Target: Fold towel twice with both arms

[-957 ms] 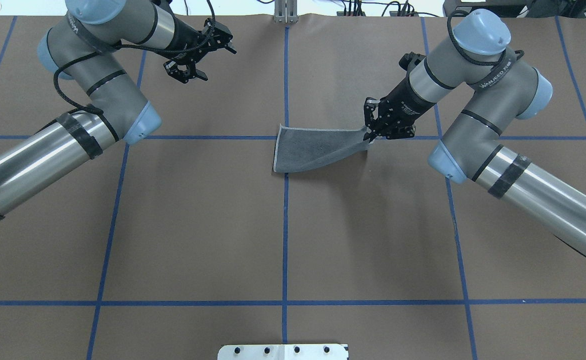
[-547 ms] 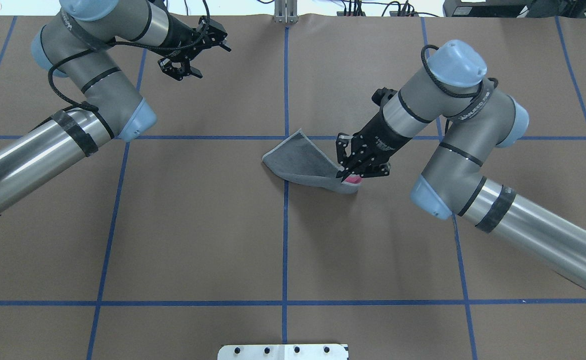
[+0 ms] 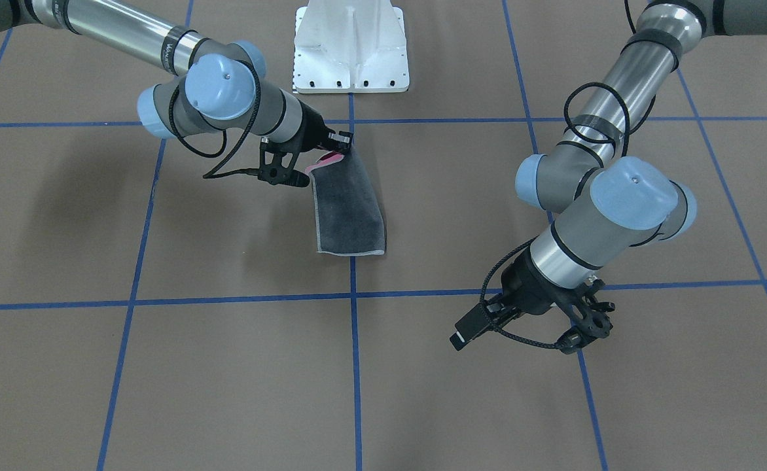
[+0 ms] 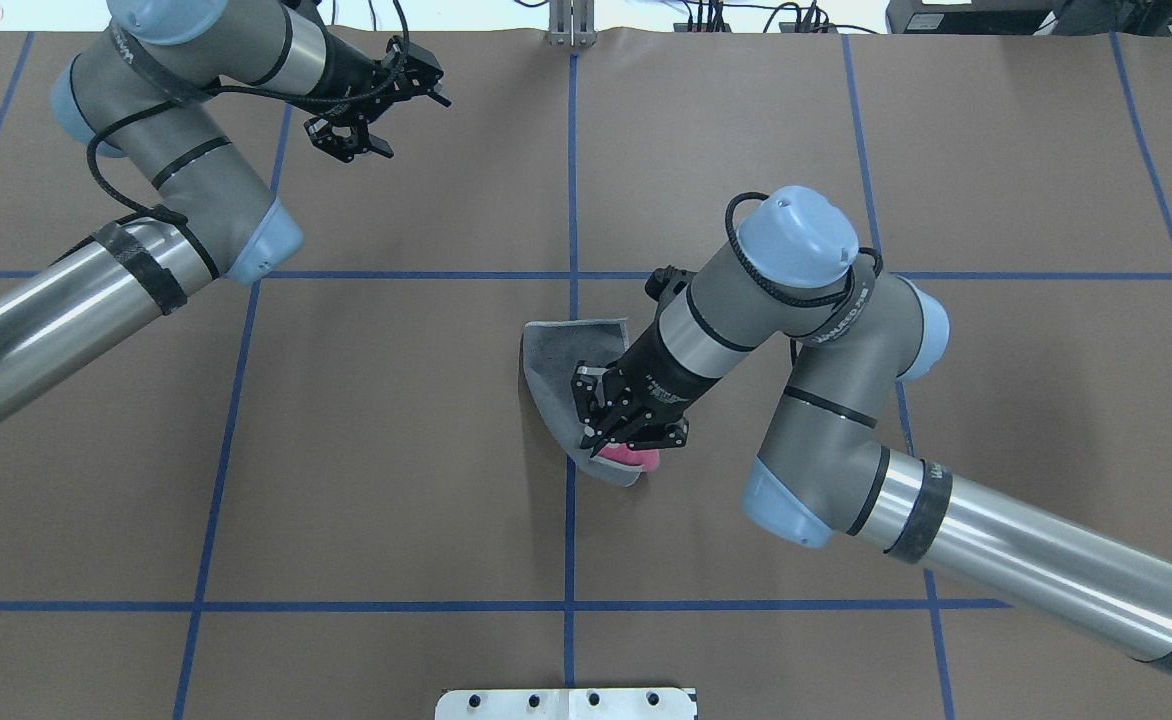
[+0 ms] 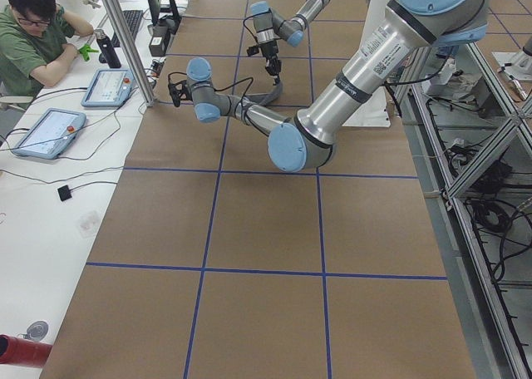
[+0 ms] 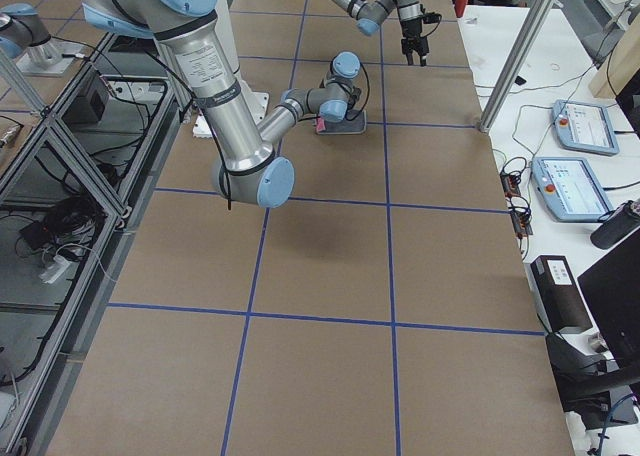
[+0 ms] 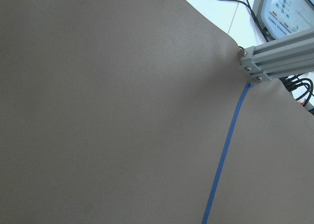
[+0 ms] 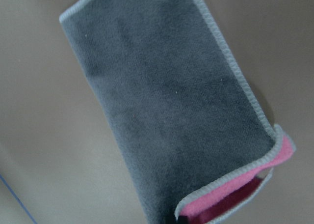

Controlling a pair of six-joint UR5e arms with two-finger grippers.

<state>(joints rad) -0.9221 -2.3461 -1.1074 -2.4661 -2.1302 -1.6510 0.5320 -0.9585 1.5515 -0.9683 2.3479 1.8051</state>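
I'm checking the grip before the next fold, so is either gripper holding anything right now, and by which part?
The right gripper pinches the folded grey-and-pink terry towel at its open end, where pink shows. The left gripper holds nothing.

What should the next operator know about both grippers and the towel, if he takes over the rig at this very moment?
Right gripper: shut on the towel at its open end, where pink shows between the grey layers.
Left gripper: open, empty, hovering over the table away from the towel.
Done: the first fold, grey face out.
Left: lay the towel down turned, release, then the second fold.
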